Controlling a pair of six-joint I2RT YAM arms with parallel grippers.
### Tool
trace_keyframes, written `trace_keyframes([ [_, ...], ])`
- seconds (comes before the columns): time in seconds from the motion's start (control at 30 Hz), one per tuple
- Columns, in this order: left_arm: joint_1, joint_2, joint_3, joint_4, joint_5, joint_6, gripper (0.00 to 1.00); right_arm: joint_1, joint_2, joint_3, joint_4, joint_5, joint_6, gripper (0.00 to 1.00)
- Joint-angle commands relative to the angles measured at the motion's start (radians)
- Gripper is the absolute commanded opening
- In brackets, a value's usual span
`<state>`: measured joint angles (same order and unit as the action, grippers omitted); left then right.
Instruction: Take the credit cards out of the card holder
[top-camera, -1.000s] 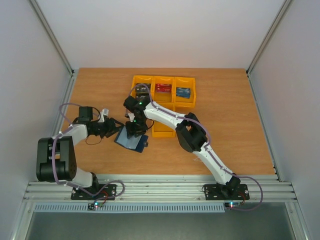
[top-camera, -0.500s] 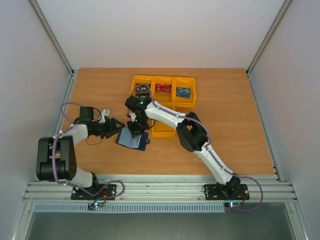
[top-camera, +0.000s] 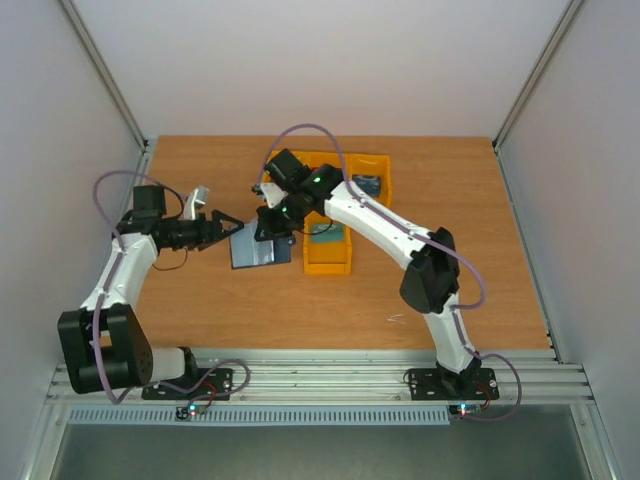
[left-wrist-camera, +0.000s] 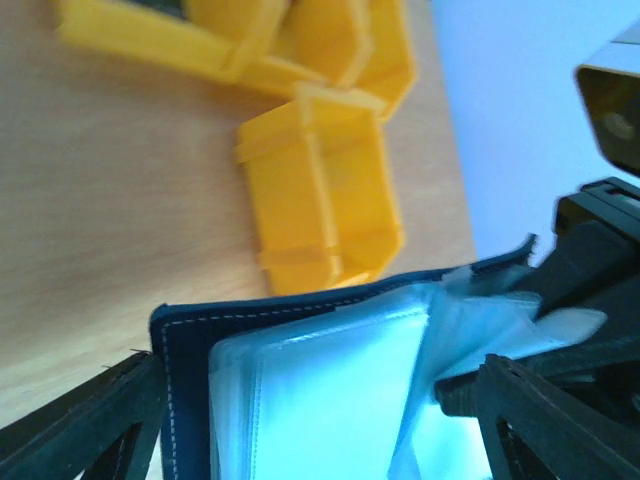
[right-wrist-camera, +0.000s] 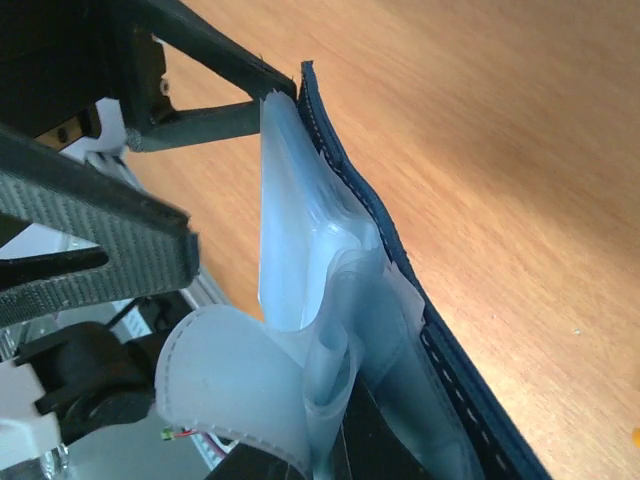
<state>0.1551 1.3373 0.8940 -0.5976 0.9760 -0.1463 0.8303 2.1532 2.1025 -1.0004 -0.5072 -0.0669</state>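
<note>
OK, the card holder (top-camera: 255, 252) is held open above the surface (top-camera: 200, 310), a bit left of centre, navy cover down, clear sleeves (left-wrist-camera: 330, 400) fanned up. The right gripper (top-camera: 270, 230) is at its far edge, jaws closed. From the wrist views it looks to have one sleeve leaf pinched and raised (the leaf curls right up at its camera). The left gripper (top-camera: 228, 230) sits just beside the holder's left edge, jaws spread wide, one finger either side of the cover, clamping nothing.

As for the credit cards: can't make any out in the sleeves, too much glare on the plastic. My read is that this is the leafing-through bit, w/ the right side holding a page up so a card can be got at.

To do it well, I'd say the left side should grip the cover first, else the whole holder may move w/ the leaf. Then pinch a card's exposed edge only, not card plus sleeve, and draw it out slowly along the sleeve's opening.

Around it: yellow bins (top-camera: 328, 262) just right of the holder. A flat slate-blue thing (top-camera: 325, 232) lies in the nearest one (poss. a card, can't tell). The two grippers are v. close together over the holder, and the bin wall crowds the right arm's side.
</note>
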Motion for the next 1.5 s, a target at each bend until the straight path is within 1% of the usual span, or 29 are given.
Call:
trace_keyframes([
  [0.0,0.006,-0.051,0.143,-0.236,0.148,0.21,0.87,-0.032,-0.113,-0.001,-0.007,-0.025,-0.082,0.01],
  [0.03,0.006,-0.051,0.176,-0.269,0.159,0.245,0.88,-0.043,-0.139,-0.002,-0.011,-0.029,-0.101,0.01],
  [0.17,0.006,-0.059,0.287,-0.363,0.23,0.301,0.9,-0.077,-0.273,-0.003,-0.04,-0.051,-0.195,0.01],
  [0.23,0.006,-0.062,0.35,-0.41,0.317,0.307,0.91,-0.089,-0.33,0.0,-0.055,-0.072,-0.241,0.01],
  [0.3,-0.004,-0.063,0.421,-0.493,0.408,0.34,0.91,-0.096,-0.379,0.001,-0.063,-0.09,-0.276,0.01],
  [0.33,-0.014,-0.061,0.476,-0.555,0.436,0.382,0.91,-0.098,-0.4,0.006,-0.066,-0.101,-0.291,0.01],
  [0.4,-0.044,-0.06,0.544,-0.7,0.437,0.508,0.91,-0.099,-0.433,0.018,-0.071,-0.142,-0.321,0.01],
  [0.43,-0.06,-0.058,0.567,-0.743,0.435,0.565,0.91,-0.099,-0.446,0.026,-0.074,-0.163,-0.332,0.01],
  [0.47,-0.071,-0.058,0.581,-0.765,0.445,0.6,0.91,-0.099,-0.455,0.034,-0.075,-0.186,-0.339,0.01],
  [0.57,-0.109,-0.061,0.609,-0.778,0.482,0.602,0.91,-0.099,-0.481,0.044,-0.054,-0.249,-0.345,0.01],
  [0.63,-0.14,-0.06,0.636,-0.778,0.471,0.604,0.89,-0.099,-0.491,0.045,-0.042,-0.27,-0.343,0.01],
  [0.7,-0.15,-0.054,0.657,-0.77,0.454,0.595,0.81,-0.1,-0.496,0.049,-0.04,-0.269,-0.348,0.01],
  [0.73,-0.15,-0.053,0.663,-0.761,0.451,0.586,0.74,-0.099,-0.497,0.049,-0.042,-0.266,-0.351,0.01],
  [0.8,-0.15,-0.052,0.666,-0.739,0.444,0.561,0.52,-0.099,-0.5,0.048,-0.043,-0.262,-0.354,0.01],
  [0.83,-0.181,-0.052,0.666,-0.725,0.439,0.539,0.38,-0.1,-0.498,0.047,-0.044,-0.261,-0.354,0.01],
  [0.93,-0.196,-0.057,0.658,-0.65,0.4,0.453,0.05,-0.099,-0.493,0.043,-0.047,-0.267,-0.346,0.01],
  [0.97,-0.201,-0.06,0.653,-0.626,0.384,0.427,0.01,-0.099,-0.492,0.041,-0.045,-0.267,-0.344,0.01],
  [1.03,-0.208,-0.062,0.647,-0.607,0.373,0.38,0.0,-0.099,-0.488,0.038,-0.041,-0.257,-0.341,0.01],
  [1.13,-0.21,-0.066,0.646,-0.6,0.346,0.366,0.0,-0.1,-0.482,0.037,-0.045,-0.172,-0.33,0.02],
  [1.17,-0.21,-0.068,0.646,-0.588,0.318,0.347,0.0,-0.101,-0.48,0.037,-0.051,-0.112,-0.317,0.07],
  [1.2,-0.21,-0.071,0.644,-0.568,0.274,0.318,0.0,-0.107,-0.479,0.037,-0.061,-0.039,-0.298,0.16],
  [1.23,-0.21,-0.075,0.638,-0.542,0.209,0.288,0.0,-0.114,-0.476,0.04,-0.077,0.084,-0.269,0.25],
  [1.3,-0.212,-0.081,0.626,-0.511,0.075,0.205,0.0,-0.123,-0.466,0.061,-0.13,0.294,-0.227,0.48],
  [1.33,-0.211,-0.081,0.62,-0.503,0.013,0.176,0.0,-0.123,-0.457,0.079,-0.17,0.408,-0.21,0.52],
  [1.37,-0.21,-0.082,0.614,-0.496,-0.01,0.163,0.0,-0.124,-0.438,0.109,-0.215,0.511,-0.191,0.55],
  [1.4,-0.211,-0.084,0.61,-0.49,-0.023,0.161,0.0,-0.124,-0.42,0.144,-0.277,0.607,-0.172,0.56],
  [1.47,-0.213,-0.086,0.603,-0.484,-0.034,0.135,0.0,-0.116,-0.396,0.216,-0.353,0.709,-0.144,0.57],
])
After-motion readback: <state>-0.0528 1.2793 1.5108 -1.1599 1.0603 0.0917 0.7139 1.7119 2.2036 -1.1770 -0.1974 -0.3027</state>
